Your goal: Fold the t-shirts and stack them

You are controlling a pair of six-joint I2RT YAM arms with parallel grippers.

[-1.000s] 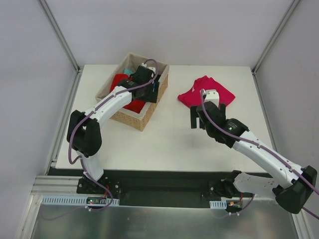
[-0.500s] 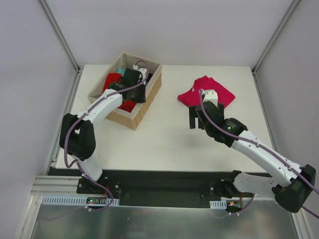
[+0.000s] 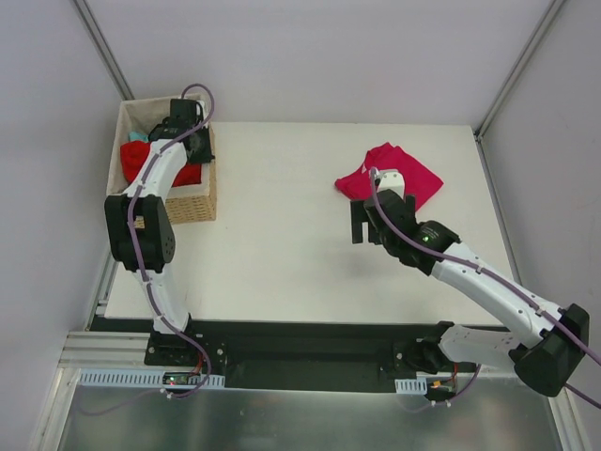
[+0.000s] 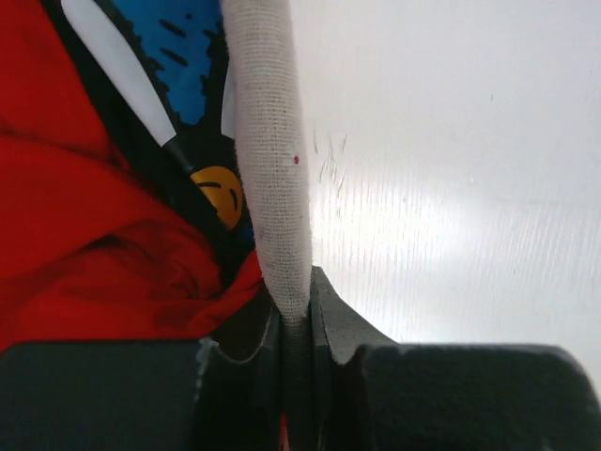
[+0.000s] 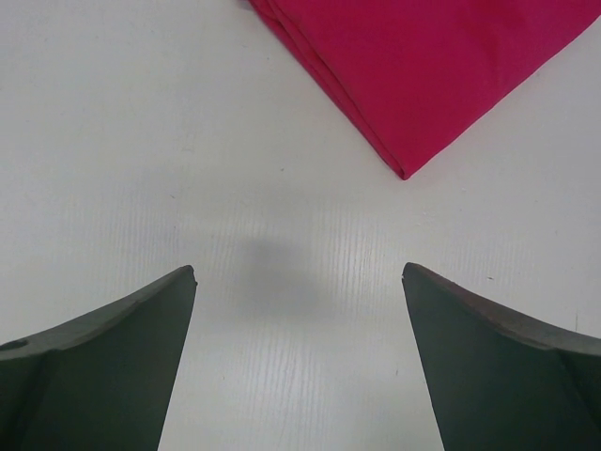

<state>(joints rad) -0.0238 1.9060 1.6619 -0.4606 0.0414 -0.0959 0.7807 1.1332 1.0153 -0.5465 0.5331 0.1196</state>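
Arms spread wide in our top view: the left gripper [image 3: 194,141] reaches to the right-hand rim of the wicker basket [image 3: 188,205], which sits at the far-left corner of the table [image 3: 282,254], with the red t-shirt [image 3: 136,160] bunched inside it. We find the magenta t-shirt [image 3: 413,174] folded flat on the far right of the table, and the right gripper [image 3: 366,225] hangs just on its near side. From the left wrist, we see the left gripper [image 4: 296,329] clamped tight on the basket [image 4: 272,188] at its cloth-lined rim; the red t-shirt [image 4: 94,244] lies inside beside a blue printed cloth [image 4: 188,56]. From the right wrist, we see the right gripper [image 5: 300,310] spread wide and holding nothing, above bare table [image 5: 141,141], a folded corner of the magenta t-shirt [image 5: 441,66] just beyond its fingers [image 5: 122,348].
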